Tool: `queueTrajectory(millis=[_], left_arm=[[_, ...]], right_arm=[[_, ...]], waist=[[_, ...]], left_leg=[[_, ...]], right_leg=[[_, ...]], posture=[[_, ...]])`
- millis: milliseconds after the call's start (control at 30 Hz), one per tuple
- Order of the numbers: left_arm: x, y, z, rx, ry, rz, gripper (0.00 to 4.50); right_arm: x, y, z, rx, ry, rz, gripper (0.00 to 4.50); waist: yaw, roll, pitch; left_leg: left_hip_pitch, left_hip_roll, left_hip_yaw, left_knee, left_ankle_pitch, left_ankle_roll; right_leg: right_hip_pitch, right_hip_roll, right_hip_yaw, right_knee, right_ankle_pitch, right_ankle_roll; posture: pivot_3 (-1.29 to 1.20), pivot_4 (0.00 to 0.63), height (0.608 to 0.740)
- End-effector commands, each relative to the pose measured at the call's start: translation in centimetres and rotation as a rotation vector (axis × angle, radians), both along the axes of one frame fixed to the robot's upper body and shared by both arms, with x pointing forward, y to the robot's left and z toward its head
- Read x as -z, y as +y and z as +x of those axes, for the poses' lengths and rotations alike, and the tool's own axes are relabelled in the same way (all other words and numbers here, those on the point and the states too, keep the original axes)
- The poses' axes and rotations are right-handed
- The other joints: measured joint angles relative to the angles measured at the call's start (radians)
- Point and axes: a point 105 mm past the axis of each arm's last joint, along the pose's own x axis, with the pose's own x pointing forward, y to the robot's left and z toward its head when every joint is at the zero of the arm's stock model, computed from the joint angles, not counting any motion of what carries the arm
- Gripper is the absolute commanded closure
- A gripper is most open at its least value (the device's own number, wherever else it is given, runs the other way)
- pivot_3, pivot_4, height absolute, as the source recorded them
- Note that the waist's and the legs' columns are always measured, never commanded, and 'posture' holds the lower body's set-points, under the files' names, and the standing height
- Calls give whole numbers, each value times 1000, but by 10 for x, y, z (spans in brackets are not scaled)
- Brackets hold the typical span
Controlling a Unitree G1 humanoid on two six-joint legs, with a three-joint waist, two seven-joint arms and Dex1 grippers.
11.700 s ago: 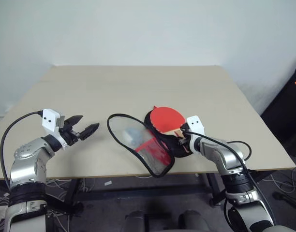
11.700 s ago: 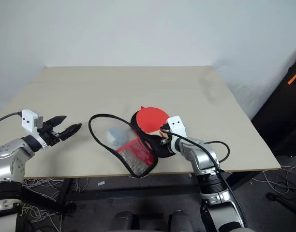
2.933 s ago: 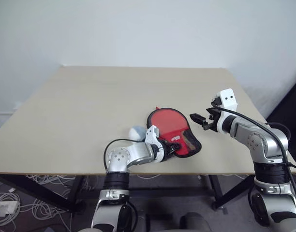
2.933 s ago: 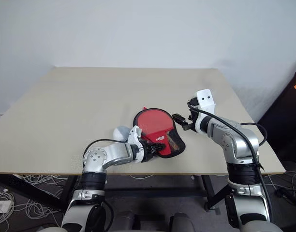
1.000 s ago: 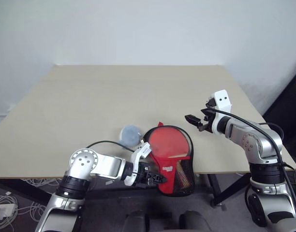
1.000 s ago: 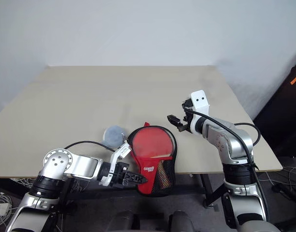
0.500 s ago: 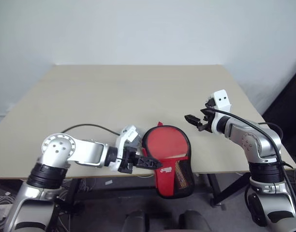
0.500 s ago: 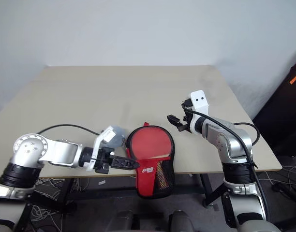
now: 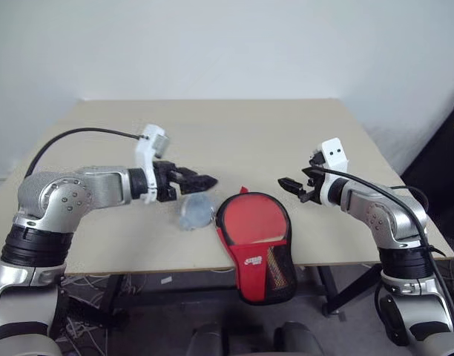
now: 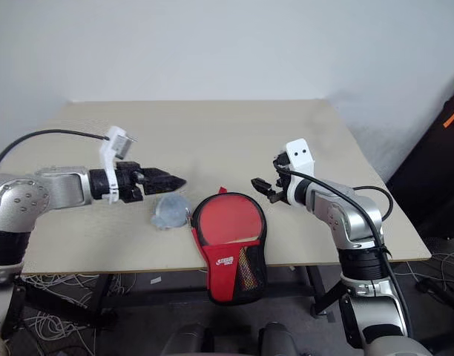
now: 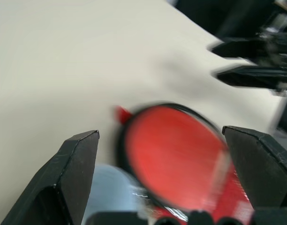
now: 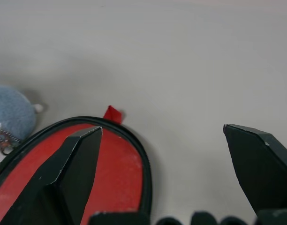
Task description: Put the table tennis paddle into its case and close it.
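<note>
The red case (image 9: pixel 251 222) lies shut at the table's front edge, round part on the table, logo and mesh end (image 9: pixel 270 268) hanging over the edge. The table tennis paddle shows through the case's clear window. My left gripper (image 9: pixel 211 179) hovers open above the table, left of the case and apart from it, holding nothing. In its wrist view the case (image 11: pixel 176 154) shows ahead between the fingers. My right gripper (image 9: pixel 285 187) hangs open just right of the case's round end, also holding nothing; its wrist view looks down on the case's rim (image 12: pixel 120 168).
A pale blue-grey fluffy ball on a chain lies on the beige table (image 9: pixel 212 126) against the case's left side, under my left gripper. The table's front edge runs under the case's lower part. Cables lie on the floor beneath.
My left gripper has opened, let go of the case's hanging end, and risen up and to the left over the table. The case stays draped over the edge. The right gripper has opened and risen.
</note>
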Motion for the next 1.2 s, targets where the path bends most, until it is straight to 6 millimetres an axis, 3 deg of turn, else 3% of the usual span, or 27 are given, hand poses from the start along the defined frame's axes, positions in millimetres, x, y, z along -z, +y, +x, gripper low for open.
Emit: queueTrajectory(millis=[33, 167, 367, 533, 1200], left_arm=[[1, 23, 5, 16, -126, 83, 0], [21, 43, 6, 9, -137, 116, 0], [38, 48, 7, -20, -115, 64, 0], [49, 47, 10, -51, -99, 20, 0], [88, 20, 31, -29, -20, -56, 0]], right_arm=[[-19, 9, -2, -45, -69, 19, 925], [-17, 14, -5, -65, -56, 19, 2349], [-11, 24, -9, -91, -40, 19, 4475], [-2, 30, -10, -102, -34, -26, 4475], [1, 39, -13, -113, -31, -19, 4475]], waist=[[0, 0, 0], [0, -1, 1], [1, -2, 1], [1, -2, 1], [1, -3, 1]], left_leg=[[0, 0, 0, 0, 0, 0], [0, 1, 0, 0, 0, 0], [-2, 1, -1, 0, 2, 5], [-2, 1, -1, 0, 3, 5], [-1, 1, -1, 1, 4, 7]], right_leg=[[0, 0, 0, 0, 0, 0], [-1, 0, 0, 0, 0, 0], [-1, -1, -1, 0, 0, 0], [-1, 0, -1, 1, 1, 2], [0, 0, -1, 2, 2, 2]], posture=[[0, 0, 740], [0, 0, 740], [0, 0, 740], [0, 0, 740], [0, 0, 740]])
